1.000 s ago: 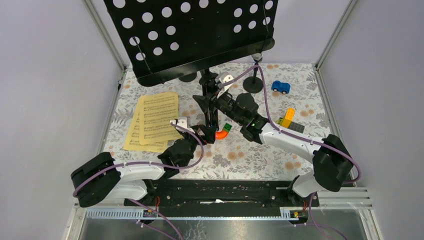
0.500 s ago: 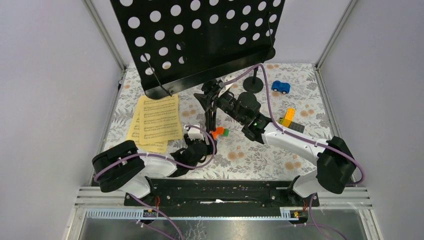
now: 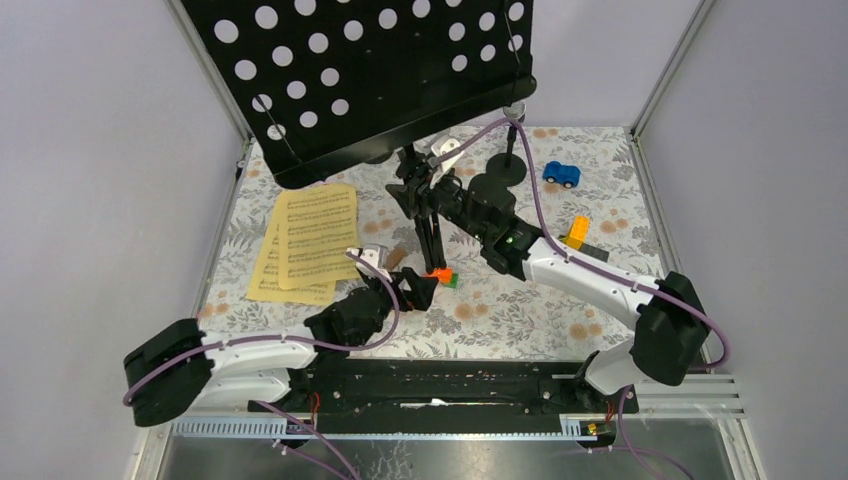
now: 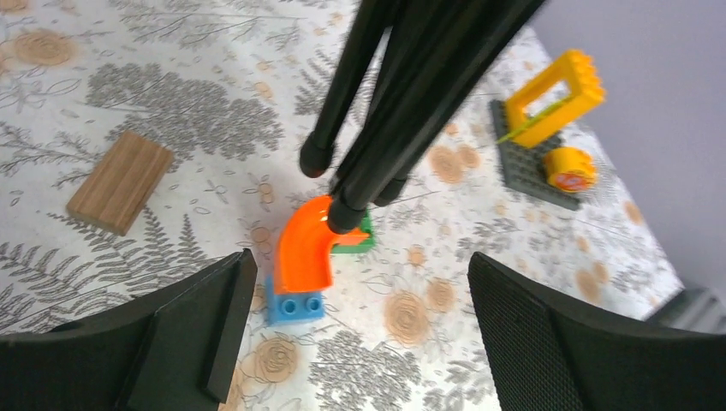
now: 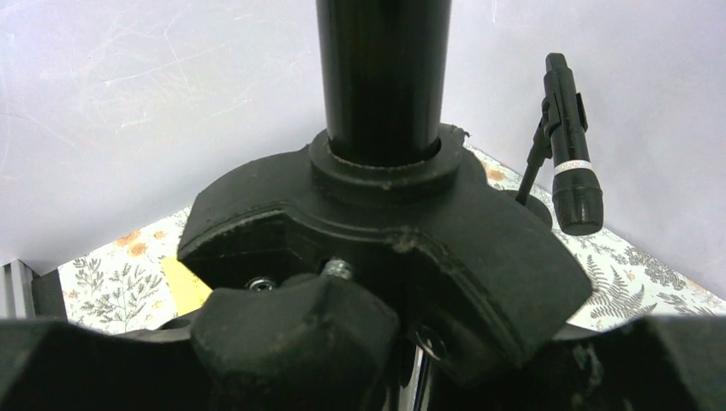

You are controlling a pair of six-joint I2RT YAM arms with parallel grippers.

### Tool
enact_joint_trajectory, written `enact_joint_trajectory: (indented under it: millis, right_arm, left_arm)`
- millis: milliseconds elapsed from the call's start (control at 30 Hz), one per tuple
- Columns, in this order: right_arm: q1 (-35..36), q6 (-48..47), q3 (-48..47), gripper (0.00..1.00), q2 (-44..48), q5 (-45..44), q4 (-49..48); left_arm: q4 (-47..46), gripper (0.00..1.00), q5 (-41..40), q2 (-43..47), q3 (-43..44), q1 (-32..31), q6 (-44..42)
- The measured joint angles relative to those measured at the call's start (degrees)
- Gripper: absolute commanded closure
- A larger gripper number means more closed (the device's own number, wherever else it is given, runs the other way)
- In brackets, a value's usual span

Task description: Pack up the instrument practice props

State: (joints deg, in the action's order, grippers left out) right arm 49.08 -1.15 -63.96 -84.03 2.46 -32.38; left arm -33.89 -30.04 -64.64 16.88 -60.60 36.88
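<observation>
- Your right end effector (image 3: 440, 192) looks closed on the hub of the music stand (image 3: 380, 70). The stand hangs tilted over the middle of the tabletop (image 3: 520, 310), its tripod legs (image 4: 402, 111) folded together.
- Your left end effector (image 4: 358, 300) is wide open and holds nothing, just short of the leg tips. Bring it around the bundled legs and close there, so both arms share the top-heavy load.
- One leg tip sits over the orange curved block (image 4: 304, 248); you cannot tell whether it touches. Don't pinch that block.
- The wooden block (image 4: 120, 180) lies near the legs, on the tabletop.
- The sheet-music pages (image 3: 310, 240) lie to your left. The black microphone (image 5: 569, 145) stands in its holder (image 3: 512, 165) behind the stand. Swing clear of both.
</observation>
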Motion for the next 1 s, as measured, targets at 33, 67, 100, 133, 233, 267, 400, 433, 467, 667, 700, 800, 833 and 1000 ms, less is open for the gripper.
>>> enact_joint_trajectory:
  millis: [33,67,100,133,233,267,400,433,467,667,700,800,833,1000]
  right_arm:
    - [0.0,-0.1,-1.0,1.0,-0.4,0.1,1.2]
    - [0.0,-0.1,-2.2,1.0,-1.1,0.2,2.3]
    - [0.0,-0.1,-3.8,1.0,-1.9,0.2,3.7]
    - [0.0,-0.1,-5.6,1.0,-3.0,0.4,4.8]
    - [0.0,0.2,-10.0,1.0,-6.2,1.2,7.6]
    - [0.0,0.5,-10.9,1.0,-7.1,1.6,8.2]
    - [0.0,3.0,-14.1,1.0,-11.0,2.8,10.0]
    - [0.0,4.2,-14.7,1.0,-12.0,3.1,10.0]
    - [0.1,5.5,-14.9,1.0,-13.0,3.3,9.9]
    - [1.4,12.3,-15.0,1.0,-16.5,3.3,10.8]
    - [1.9,13.2,-15.0,1.0,-16.8,3.4,11.2]
    - [3.6,14.6,-16.2,1.0,-17.4,3.7,13.9]
    - [4.0,14.5,-16.6,1.0,-17.4,4.3,14.8]
    - [6.1,14.9,-19.9,1.0,-18.4,6.0,17.5]
  left_arm:
    - [0.4,0.01,0.7,2.0,-0.4,-0.2,-0.2]
    - [1.4,0.01,1.3,4.4,-0.6,-0.3,-0.3]
    - [2.4,0.01,1.6,6.9,-0.6,-0.5,-0.4]
    - [3.2,0.01,1.7,9.2,-0.6,-0.7,-0.3]
    - [7.6,0.01,1.0,17.1,-0.6,-0.9,-0.2]
    - [8.9,0.01,0.5,19.4,-0.6,-0.9,-0.2]
    - [10.1,0.01,-1.8,25.4,-1.8,-0.9,-0.6]
    - [9.2,0.01,-2.1,25.9,-2.6,-0.9,-1.1]
    - [8.2,0.01,-2.2,25.4,-3.5,-0.9,-1.8]
    - [3.4,0.04,-4.0,13.2,-2.9,-0.9,-5.6]
    - [3.4,0.11,-4.7,11.4,-2.4,-0.9,-5.8]
    - [3.8,0.39,-8.7,7.2,-0.7,-1.0,-5.4]
    - [4.3,0.51,-9.8,6.8,-0.7,-1.0,-5.0]
    - [5.5,0.91,-12.4,8.5,-1.0,-1.4,-2.2]
